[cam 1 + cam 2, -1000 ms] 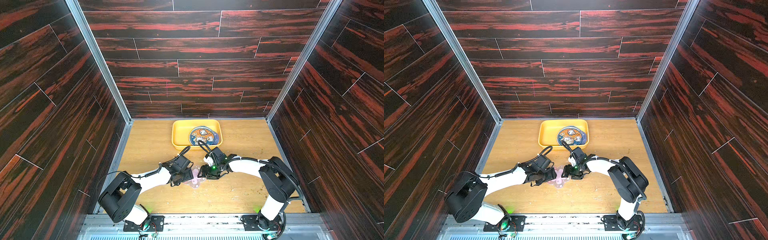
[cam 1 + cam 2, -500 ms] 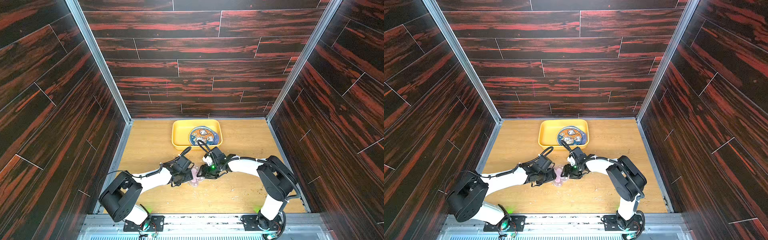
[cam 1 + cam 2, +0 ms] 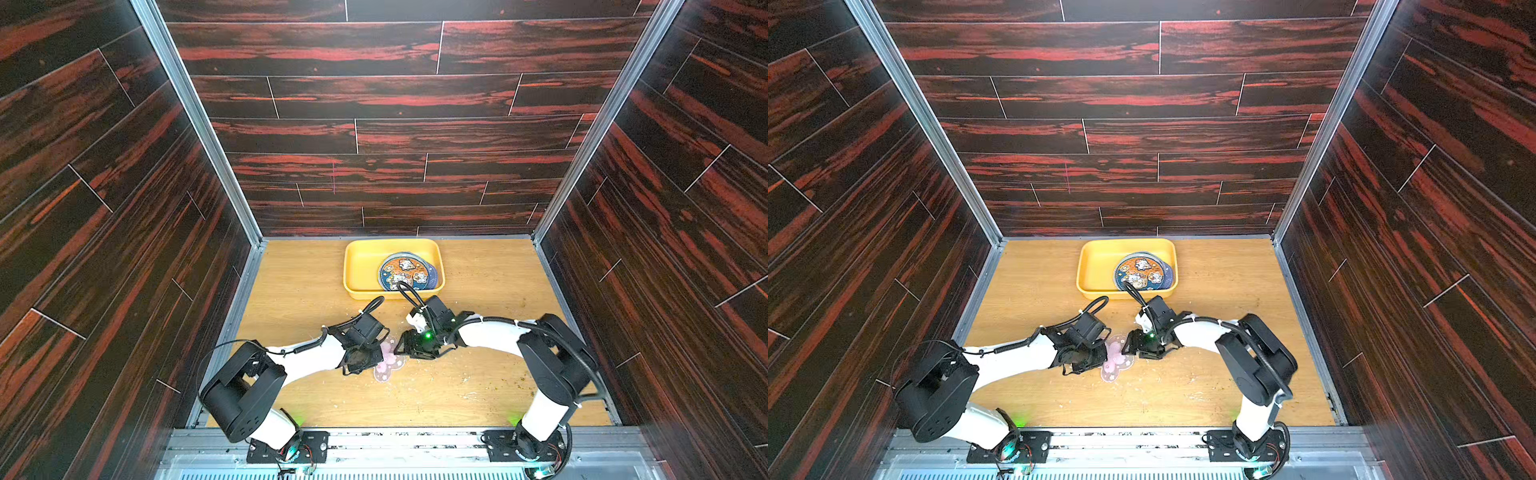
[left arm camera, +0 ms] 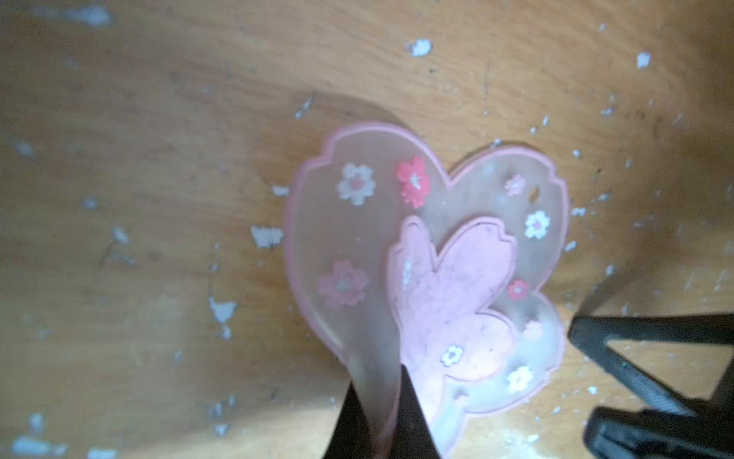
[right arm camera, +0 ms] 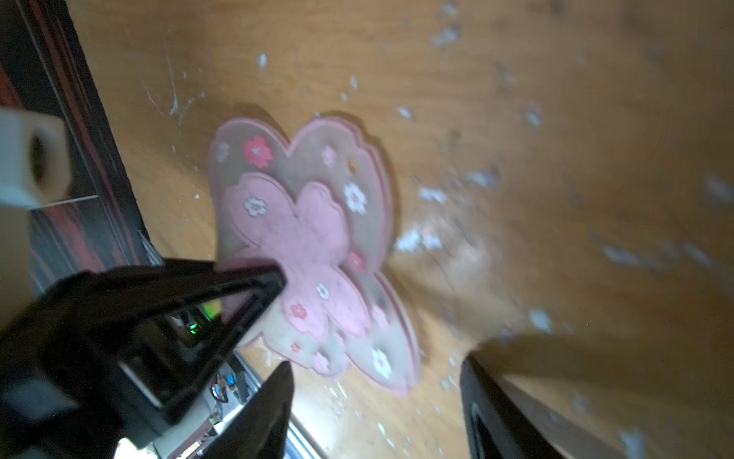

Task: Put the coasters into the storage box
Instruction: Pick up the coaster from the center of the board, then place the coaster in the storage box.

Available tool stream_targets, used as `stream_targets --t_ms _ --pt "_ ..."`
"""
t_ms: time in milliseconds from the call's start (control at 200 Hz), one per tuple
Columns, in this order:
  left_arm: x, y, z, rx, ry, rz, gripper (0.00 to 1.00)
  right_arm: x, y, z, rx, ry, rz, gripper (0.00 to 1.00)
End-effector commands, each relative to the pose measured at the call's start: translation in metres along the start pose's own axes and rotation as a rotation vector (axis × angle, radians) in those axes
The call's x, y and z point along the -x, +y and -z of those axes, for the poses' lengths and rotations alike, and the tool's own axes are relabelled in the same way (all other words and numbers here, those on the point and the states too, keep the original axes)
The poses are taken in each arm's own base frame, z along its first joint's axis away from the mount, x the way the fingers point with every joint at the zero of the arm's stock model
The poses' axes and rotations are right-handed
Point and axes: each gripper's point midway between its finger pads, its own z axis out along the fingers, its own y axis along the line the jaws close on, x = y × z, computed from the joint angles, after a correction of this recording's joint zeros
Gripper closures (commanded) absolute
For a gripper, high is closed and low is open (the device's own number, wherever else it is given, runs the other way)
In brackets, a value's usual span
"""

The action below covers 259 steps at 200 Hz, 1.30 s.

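Storage box (image 3: 353, 266) is holding round coasters (image 3: 405, 272). Left gripper (image 4: 377, 389) is pinching 1 pink blossom coaster (image 4: 357, 246), possibly 2 stacked, awaiting transfer; right gripper (image 5: 377, 361) is hanging open.

Left gripper (image 4: 377, 381) pinched closed, right gripper (image 5: 377, 361) (facing it) spread apart.

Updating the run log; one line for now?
left gripper: shut on pink coaster | right gripper: open beside it | box: round coaster inside
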Motion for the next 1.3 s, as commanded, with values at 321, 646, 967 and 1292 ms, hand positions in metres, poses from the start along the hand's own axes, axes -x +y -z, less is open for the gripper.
stream_targets --t_ms 321,646,967,1292 --pt "0.055 -0.072 0.092 -0.124 -0.145 -0.087 0.99 0.000 -0.005 0.061 0.040 -0.092 -0.060 0.20" --pt "0.135 -0.135 0.130 -0.281 -0.252 -0.126 0.99 0.014 0.000 0.096 0.088 -0.163 -0.069 0.18" --pt "0.216 -0.179 0.087 -0.354 -0.255 -0.163 0.98 0.019 0.000 0.110 0.108 -0.190 -0.077 0.18" --pt "0.261 -0.183 0.019 -0.375 -0.224 -0.137 0.96 0.024 -0.006 0.111 0.105 -0.201 -0.102 0.17"
